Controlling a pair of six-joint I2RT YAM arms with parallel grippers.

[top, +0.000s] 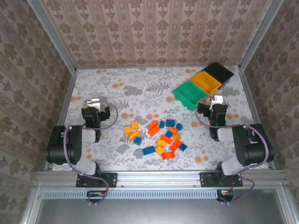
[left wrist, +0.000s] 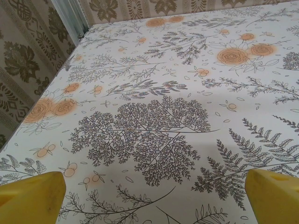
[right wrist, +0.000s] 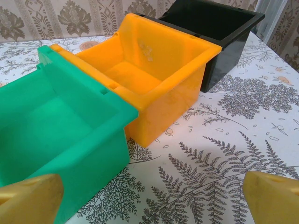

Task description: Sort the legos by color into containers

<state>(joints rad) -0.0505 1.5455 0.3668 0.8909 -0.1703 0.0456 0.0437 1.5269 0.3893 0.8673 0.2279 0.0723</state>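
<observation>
Legos (top: 159,137) in red-orange, yellow-orange and blue lie scattered in a loose pile on the flowered table (top: 140,88). Beyond that pile to its right, the green bin (top: 184,100), yellow-orange bin (top: 208,82) and black bin (top: 220,72) stand touching in a slanted row. The left gripper (top: 97,103) sits left of the pile, the right gripper (top: 216,100) right of it facing the green bin, both with fingers spread wide, holding nothing.

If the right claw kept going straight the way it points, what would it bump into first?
Probably the green bin: its near corner lies closest, in front of one finger of the right gripper. The yellow-orange bin stands dead centre, slightly farther. Depth is unclear.
</observation>
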